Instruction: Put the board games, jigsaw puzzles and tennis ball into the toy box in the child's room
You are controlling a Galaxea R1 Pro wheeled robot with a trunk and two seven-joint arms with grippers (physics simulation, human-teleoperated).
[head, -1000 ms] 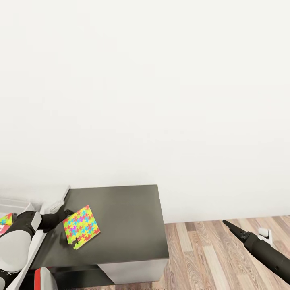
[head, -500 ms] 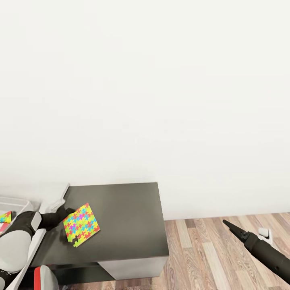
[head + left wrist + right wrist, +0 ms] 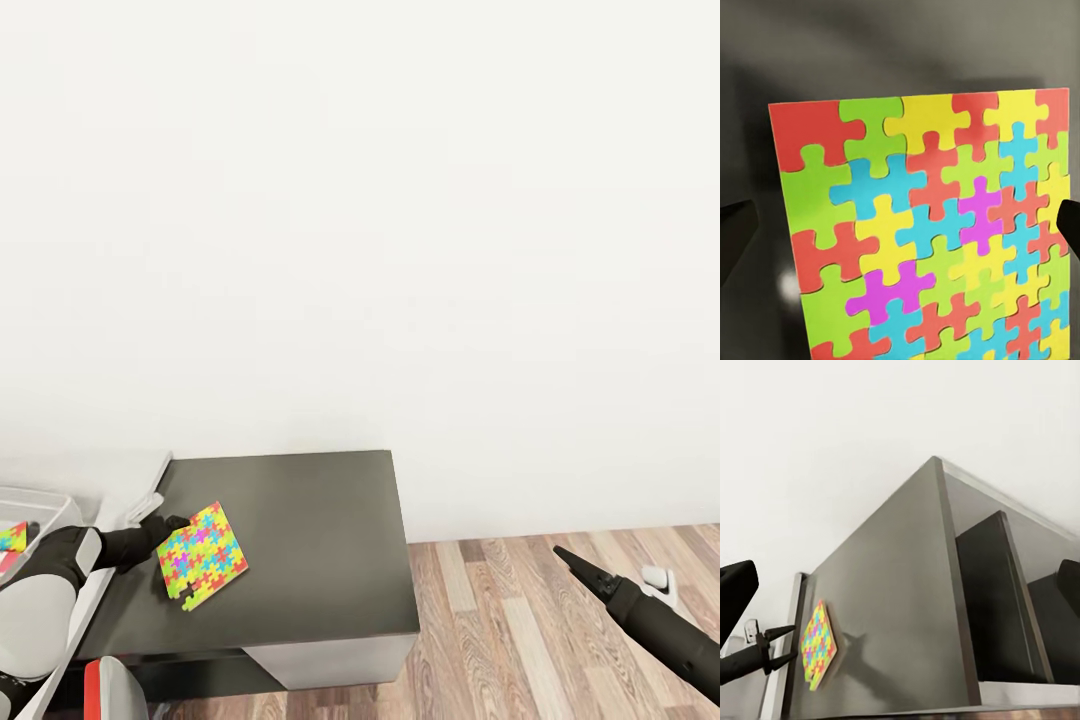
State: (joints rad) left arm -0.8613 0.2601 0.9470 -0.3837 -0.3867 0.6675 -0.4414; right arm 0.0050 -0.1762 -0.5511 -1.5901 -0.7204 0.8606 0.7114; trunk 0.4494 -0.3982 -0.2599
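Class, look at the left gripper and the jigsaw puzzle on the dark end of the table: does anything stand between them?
Nothing visible does. The left gripper is right at the edge of the jigsaw puzzle, which lies on the dark table, its fingers either side of it in the wrist view.

multicoloured jigsaw puzzle (image 3: 202, 556), tilted, on table (image 3: 320, 540)

At lower left, the left gripper (image 3: 172, 527) is just short of a tilted jigsaw puzzle (image 3: 202, 556) above the dark grey table section (image 3: 310, 545).
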